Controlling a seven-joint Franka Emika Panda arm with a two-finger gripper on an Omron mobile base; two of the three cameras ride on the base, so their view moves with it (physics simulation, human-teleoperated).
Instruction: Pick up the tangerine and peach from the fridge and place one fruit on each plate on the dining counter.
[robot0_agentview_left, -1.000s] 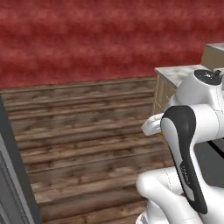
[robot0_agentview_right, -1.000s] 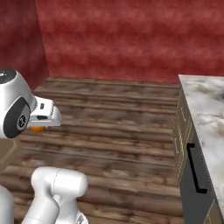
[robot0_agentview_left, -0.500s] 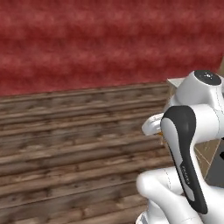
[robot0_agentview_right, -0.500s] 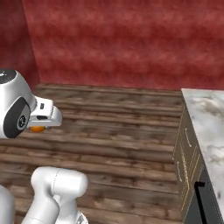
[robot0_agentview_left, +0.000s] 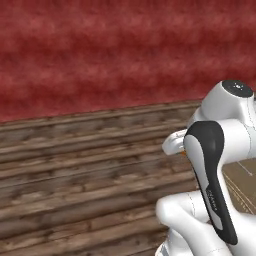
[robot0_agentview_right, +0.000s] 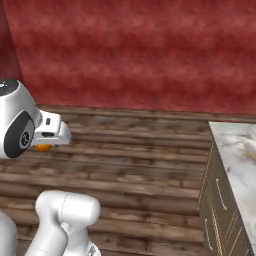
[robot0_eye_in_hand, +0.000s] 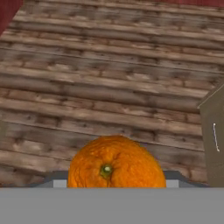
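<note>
The tangerine (robot0_eye_in_hand: 116, 162), a plain bright orange ball with a small green stem mark, hangs above the floor at the bottom of the hand view. My gripper (robot0_agentview_right: 44, 145) is shut on it, and the fruit covers the fingertips. In the right base view a slice of the tangerine (robot0_agentview_right: 41, 148) peeks out under the white hand. A sliver of it (robot0_agentview_left: 184, 153) shows beside the arm in the left base view. The peach, fridge, plates and dining counter are out of view.
Dark wooden floor planks (robot0_agentview_right: 130, 165) run up to a red wall (robot0_agentview_right: 130, 55). A marbled worktop (robot0_agentview_right: 239, 150) on a tan cabinet front with handles (robot0_agentview_right: 216, 200) stands at the right, and its corner (robot0_eye_in_hand: 214, 135) shows in the hand view.
The whole picture has slid, so the base has driven forward. The dark edge at the left and the cabinet have shifted out or rightward. The hand keeps its pose with the fruit in it.
</note>
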